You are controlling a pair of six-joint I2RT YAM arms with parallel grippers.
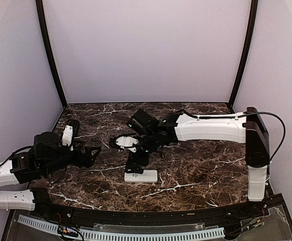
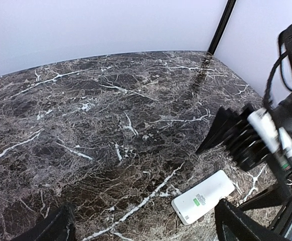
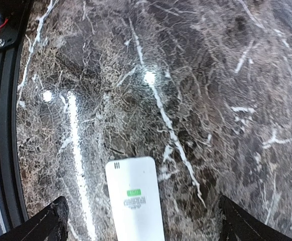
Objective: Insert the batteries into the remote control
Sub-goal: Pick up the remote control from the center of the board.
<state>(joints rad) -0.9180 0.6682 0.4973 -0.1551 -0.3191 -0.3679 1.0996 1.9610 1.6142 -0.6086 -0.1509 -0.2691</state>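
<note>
Top view: remote control (image 1: 141, 175) sits lower centre, just below your right gripper (image 1: 136, 165); left gripper (image 1: 92, 154) is off to the left of it.
Left wrist: left fingers (image 2: 50, 228) are spread wide and empty, remote at lower right.
Right wrist: right fingers (image 3: 45, 223) are wide and empty too, remote bottom centre between them.

The counter (image 1: 201, 165) under me is a dark brown marble slab, shot through with white veins and glossy enough to throw back two bright spots of reflected light (image 3: 149, 77). Pale lilac panels close me in: a back wall (image 1: 146, 50), a left wall (image 1: 10, 75) and a right wall (image 1: 281, 60). A black pole (image 1: 49, 55) climbs each rear corner, curving outward as it rises. Along the near edge runs a black rail (image 1: 151, 216), with a white slotted strip (image 1: 136, 234) just in front of it.
</note>
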